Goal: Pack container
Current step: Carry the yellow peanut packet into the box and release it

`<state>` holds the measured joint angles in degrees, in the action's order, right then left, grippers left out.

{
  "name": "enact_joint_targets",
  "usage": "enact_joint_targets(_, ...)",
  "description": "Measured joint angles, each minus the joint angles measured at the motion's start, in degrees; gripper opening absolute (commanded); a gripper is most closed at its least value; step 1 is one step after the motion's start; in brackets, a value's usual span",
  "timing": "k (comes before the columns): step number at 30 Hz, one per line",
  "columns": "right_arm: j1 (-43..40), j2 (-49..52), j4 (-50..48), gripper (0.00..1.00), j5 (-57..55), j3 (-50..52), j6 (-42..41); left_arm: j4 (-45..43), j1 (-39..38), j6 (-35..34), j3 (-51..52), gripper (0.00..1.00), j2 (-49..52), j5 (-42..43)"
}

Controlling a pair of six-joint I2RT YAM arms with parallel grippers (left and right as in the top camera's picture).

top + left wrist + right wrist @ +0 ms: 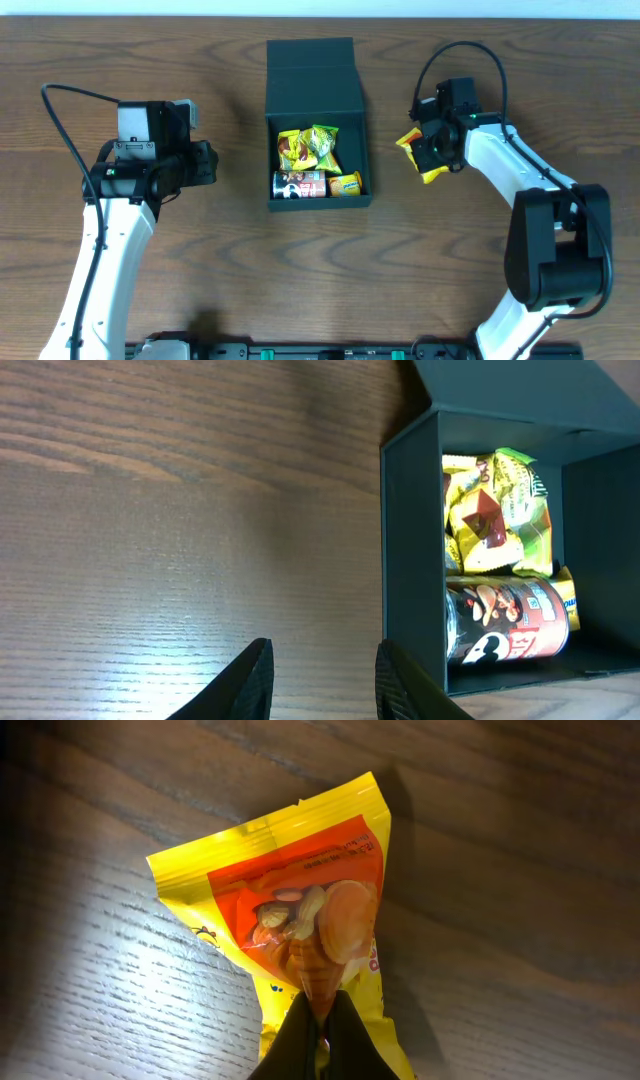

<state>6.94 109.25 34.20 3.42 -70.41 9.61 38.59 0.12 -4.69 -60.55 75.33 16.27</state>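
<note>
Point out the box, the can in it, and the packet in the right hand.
box (312, 70), overhead, on its open lid
can (505, 632), left wrist, on its side
packet (300, 920), right wrist, on its orange panel

I see the container (310, 80) around the middle of the table (200, 260), a little toward the far edge: a dark teal-green, matte, square cardboard box. It sits upright, mouth facing up, with its hinged flap lid open and swung back on the far side. Inside I can make out crumpled yellow and green snack packets (310, 148) toward the back, a red-and-black can (300, 185) lying on its side along the near wall, and a small yellow packet (346, 184) just beside the can's end. In the left wrist view, the side wall is plain and unmarked.
</note>
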Motion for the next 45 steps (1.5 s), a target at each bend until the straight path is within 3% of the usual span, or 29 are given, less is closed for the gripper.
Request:
enact_joint_targets(9, 2.10, -0.57, 14.03, 0.01, 2.54, -15.32, -13.25, 0.24, 0.00, 0.00, 0.00, 0.35, 0.00, 0.00)
enact_joint_targets(15, 9.90, -4.07, 18.64, 0.02, 3.67, -26.93, -23.85, 0.24, 0.00, 0.00, 0.00, 0.35, 0.00, 0.00)
enact_joint_targets(22, 20.50, -3.30, 20.26, 0.02, 0.44, -27.56, -38.64, 0.22, 0.00, 0.00, 0.00, 0.35, 0.00, -0.02)
enact_joint_targets(28, 24.15, 0.87, 20.59, 0.02, -4.37, -27.56, -46.58, 0.26, 0.00, -0.02, 0.00, 0.38, 0.00, 0.00)
enact_joint_targets(36, 24.63, 8.52, 21.73, 0.02, -8.22, -27.52, -52.50, 0.44, 0.00, -0.02, 0.00, 0.38, 0.00, 0.00)
enact_joint_targets(45, 24.63, 9.25, 19.91, 0.01, -13.55, -27.50, -54.16, 0.63, 0.00, -0.02, 0.00, 0.38, 0.00, 0.00)
